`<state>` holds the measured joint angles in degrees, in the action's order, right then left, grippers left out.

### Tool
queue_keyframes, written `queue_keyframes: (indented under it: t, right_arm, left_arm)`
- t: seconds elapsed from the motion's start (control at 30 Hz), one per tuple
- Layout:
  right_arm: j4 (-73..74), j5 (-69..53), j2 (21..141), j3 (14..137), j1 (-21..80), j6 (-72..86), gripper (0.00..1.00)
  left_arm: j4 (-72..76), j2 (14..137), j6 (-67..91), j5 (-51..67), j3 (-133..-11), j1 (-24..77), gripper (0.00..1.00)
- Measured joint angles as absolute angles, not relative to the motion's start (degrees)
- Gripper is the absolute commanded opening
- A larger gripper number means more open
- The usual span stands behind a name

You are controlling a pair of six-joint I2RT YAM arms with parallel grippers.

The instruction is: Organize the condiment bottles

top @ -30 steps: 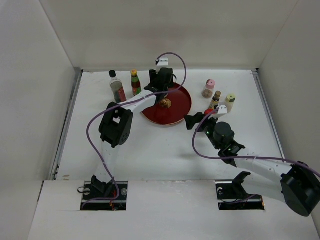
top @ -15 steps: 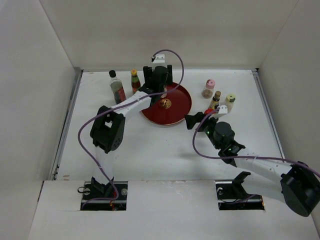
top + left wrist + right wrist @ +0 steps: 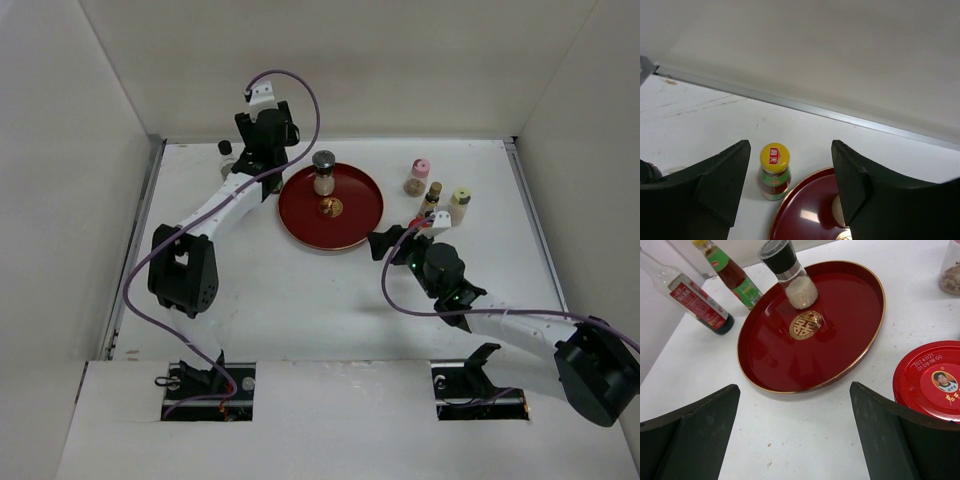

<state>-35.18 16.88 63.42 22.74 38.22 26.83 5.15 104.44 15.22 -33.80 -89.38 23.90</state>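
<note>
we count one grey-capped shaker (image 3: 323, 172) of pale grains, upright on the red plate (image 3: 805, 360). left of the plate stand one dark sauce bottle (image 3: 697, 300) and one yellow-capped bottle (image 3: 774, 170). to its right are a pink-capped shaker (image 3: 419, 177), a brown-capped bottle (image 3: 432, 198), a pale-yellow-capped shaker (image 3: 459, 204) and a red-lidded jar (image 3: 927, 380): seven in all. the left gripper (image 3: 790, 149) hangs over the yellow-capped bottle, partly open, holding nothing. the right gripper (image 3: 794, 386) gapes empty beside the jar.

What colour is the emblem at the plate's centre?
The emblem is gold; right wrist view.
</note>
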Motion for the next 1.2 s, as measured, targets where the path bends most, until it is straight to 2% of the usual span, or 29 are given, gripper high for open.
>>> queue_keyframes:
  t: [0.3,0.47,0.5,0.67,0.73,1.2]
  right_arm:
    - [-35.2,16.53,64.47,22.74,38.22,26.83,0.99]
    - [-35.18,16.03,65.1,22.76,38.22,26.83,0.99]
    - [-35.2,16.01,65.14,22.76,38.22,26.83,0.99]
    - [-35.2,15.97,65.36,22.76,38.22,26.83,0.99]
    - [-35.2,15.97,65.52,22.76,38.22,26.83,0.99]
    - [-35.2,15.77,66.11,22.76,38.22,26.83,0.99]
  left_arm:
    - [2.79,111.42,15.38,-33.01,-90.56,21.65,0.63]
    - [2.28,113.8,15.4,-32.27,-91.33,20.99,0.59]
    - [2.22,113.97,15.38,-32.25,-91.39,20.8,0.56]
    - [2.2,114.59,15.51,-32.21,-91.9,20.05,0.28]
    - [2.17,114.61,15.44,-32.27,-91.9,19.9,0.23]
    - [0.67,107.04,13.15,-32.99,-88.84,24.08,0.21]
